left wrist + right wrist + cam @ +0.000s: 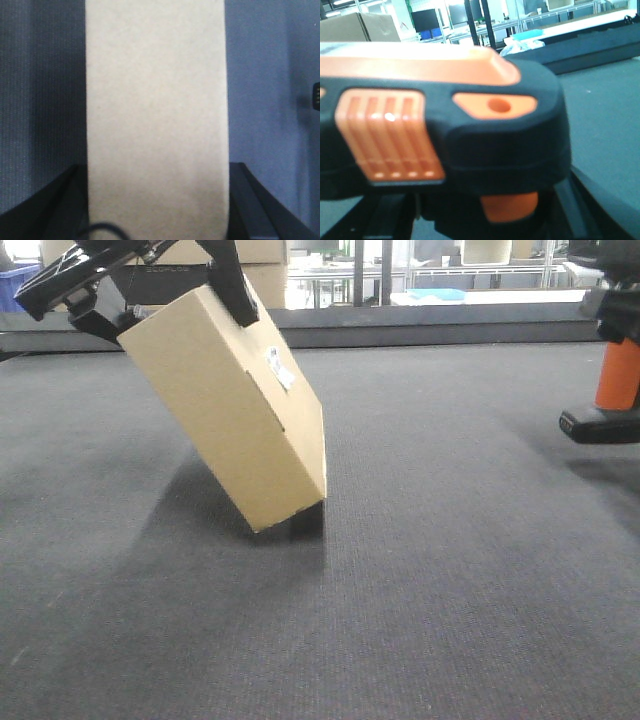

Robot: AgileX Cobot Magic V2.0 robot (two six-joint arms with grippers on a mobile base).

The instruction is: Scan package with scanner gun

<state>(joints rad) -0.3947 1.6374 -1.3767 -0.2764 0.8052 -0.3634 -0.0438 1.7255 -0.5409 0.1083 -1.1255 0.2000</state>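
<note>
The package (225,405), a plain brown box with a small white label (280,368), hangs tilted with its lower corner just above the grey carpet. My left gripper (170,305) is shut on its upper end. In the left wrist view the package (155,110) fills the space between both black fingers (250,200). The scanner gun (615,390) stands at the right edge, showing its orange handle and black base. My right gripper (618,325) holds it from the side. Up close, the scanner gun's black and orange head (470,125) fills the right wrist view, with the gripper (480,212) shut around the handle.
A dark raised ledge (450,332) borders the carpet's far side. Larger cardboard boxes (268,270) and a blue bin (14,282) stand behind it at the left, and shelving and tables lie further back. Grey carpet (440,570) stretches between package and scanner.
</note>
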